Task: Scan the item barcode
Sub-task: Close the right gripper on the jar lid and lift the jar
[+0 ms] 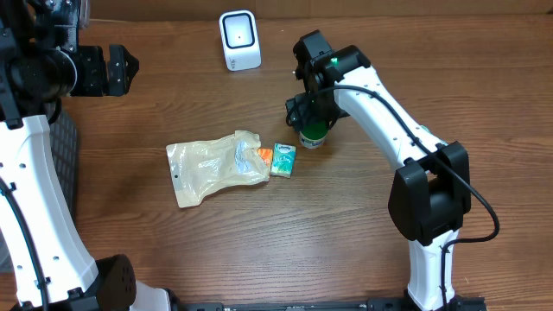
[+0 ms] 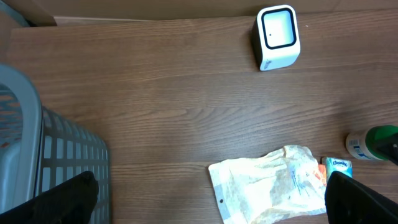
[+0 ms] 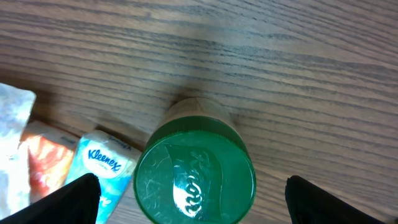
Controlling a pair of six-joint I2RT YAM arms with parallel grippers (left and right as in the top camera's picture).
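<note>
Now hovering wide open over the green-capped bottle (image 3: 194, 165), the right hand (image 3: 199, 202) must next grip it and carry it to the scanner (image 1: 239, 40) at eleven o'clock.

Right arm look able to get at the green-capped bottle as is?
Probably yes. The right hand sits directly above the green-capped bottle, fingers spread wide of its cap, nothing over it. The Kleenex pack lies close beside it and might crowd one finger.
</note>
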